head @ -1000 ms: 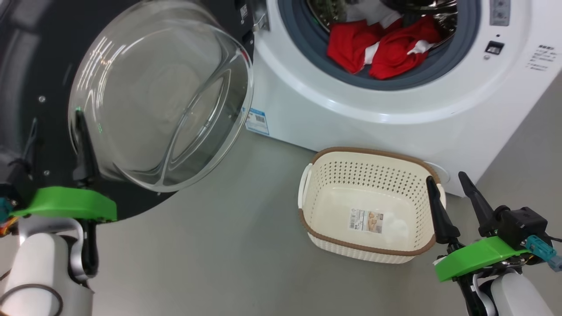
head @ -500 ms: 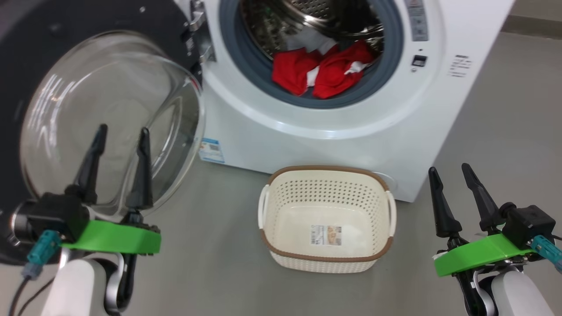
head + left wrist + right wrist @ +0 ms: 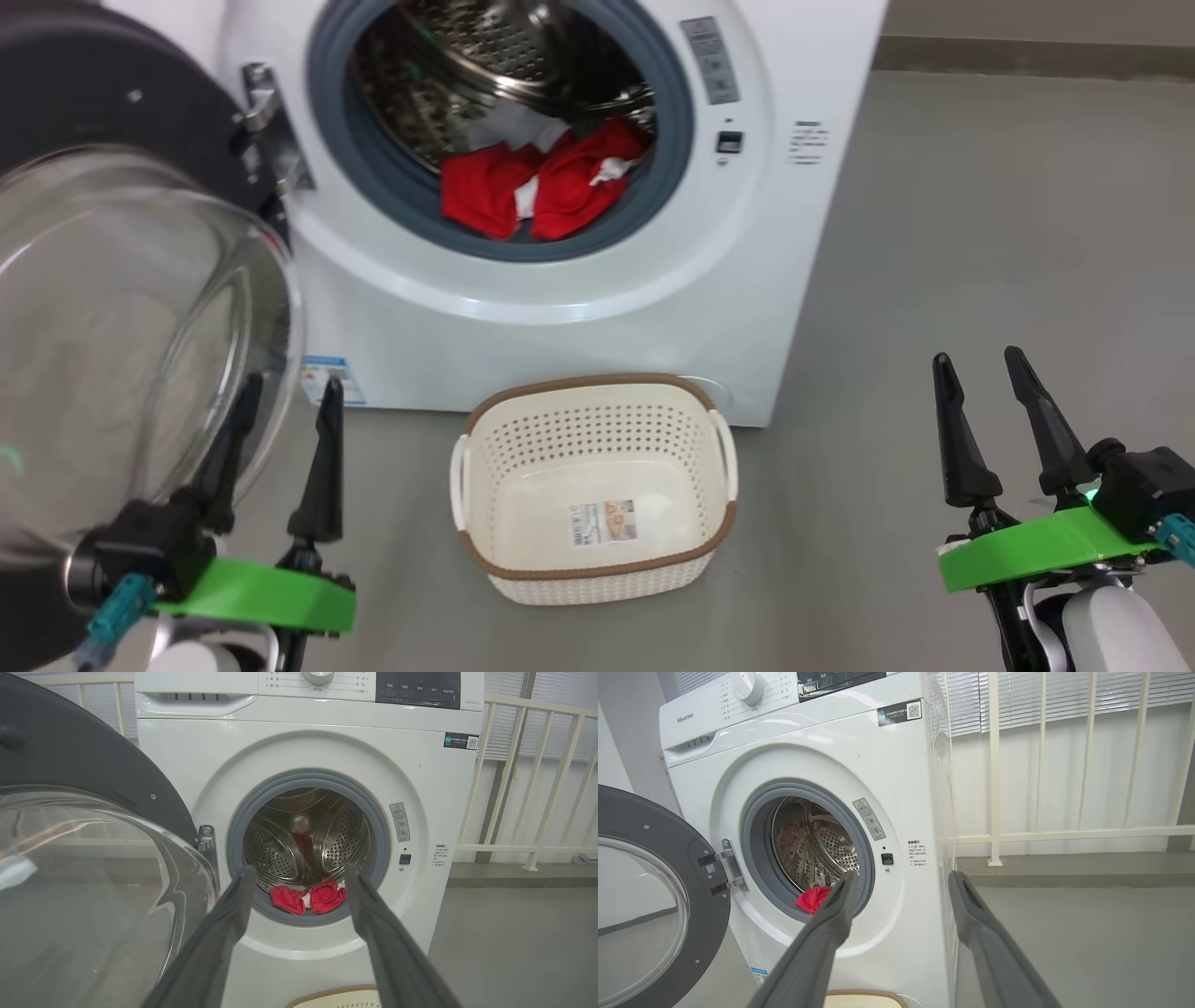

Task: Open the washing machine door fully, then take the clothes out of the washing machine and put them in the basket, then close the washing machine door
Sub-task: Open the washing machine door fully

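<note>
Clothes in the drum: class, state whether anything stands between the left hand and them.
Nothing visible does. The washing machine door stands swung aside to the left; past the open left hand, the clothes lie in plain sight at the front of the drum.

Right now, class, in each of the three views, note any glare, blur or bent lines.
Head view: pale reflections streak the glass of the door. Left wrist view: the left fingers are soft, and the railing posts slant outward. Right wrist view: the washer looks tilted, and the right fingers blur too.
</note>
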Robot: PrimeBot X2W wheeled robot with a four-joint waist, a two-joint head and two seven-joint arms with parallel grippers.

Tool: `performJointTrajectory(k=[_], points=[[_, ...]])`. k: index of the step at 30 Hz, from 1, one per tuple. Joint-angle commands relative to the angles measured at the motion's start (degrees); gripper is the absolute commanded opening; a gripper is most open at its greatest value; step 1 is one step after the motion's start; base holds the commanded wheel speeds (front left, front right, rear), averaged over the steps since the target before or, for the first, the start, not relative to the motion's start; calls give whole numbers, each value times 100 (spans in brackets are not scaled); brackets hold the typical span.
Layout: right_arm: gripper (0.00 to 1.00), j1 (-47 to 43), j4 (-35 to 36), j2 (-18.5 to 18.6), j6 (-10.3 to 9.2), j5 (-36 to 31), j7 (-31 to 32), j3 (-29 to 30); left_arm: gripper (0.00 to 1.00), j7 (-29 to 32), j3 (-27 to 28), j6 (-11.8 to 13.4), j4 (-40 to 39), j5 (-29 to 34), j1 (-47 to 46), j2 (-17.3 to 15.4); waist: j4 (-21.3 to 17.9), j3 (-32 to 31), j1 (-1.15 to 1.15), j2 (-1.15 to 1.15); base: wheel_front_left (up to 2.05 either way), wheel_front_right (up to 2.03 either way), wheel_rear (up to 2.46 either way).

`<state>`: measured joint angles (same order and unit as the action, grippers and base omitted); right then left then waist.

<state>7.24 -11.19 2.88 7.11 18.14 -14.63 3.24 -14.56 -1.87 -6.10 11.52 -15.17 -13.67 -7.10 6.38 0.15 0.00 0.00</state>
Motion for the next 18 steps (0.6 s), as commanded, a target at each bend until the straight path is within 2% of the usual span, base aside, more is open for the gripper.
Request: performJointTrajectory(k=[1,11,18], points=[[100,49,220,1,37,92,-37,-127,100,-43,260,-30,-129,14,91,-76,-398,-95,0,0,0,0,0],[100,-149,370,3,37,-33,-37,-317,100,-43,452,-68,36,107,783,-38,-967,-241,0,0,0,0,0],[100,-277,308,97,37,-99,-37,-398,100,-43,425,-115,274,1,955,58,-1112,-322,0,0,0,0,0]])
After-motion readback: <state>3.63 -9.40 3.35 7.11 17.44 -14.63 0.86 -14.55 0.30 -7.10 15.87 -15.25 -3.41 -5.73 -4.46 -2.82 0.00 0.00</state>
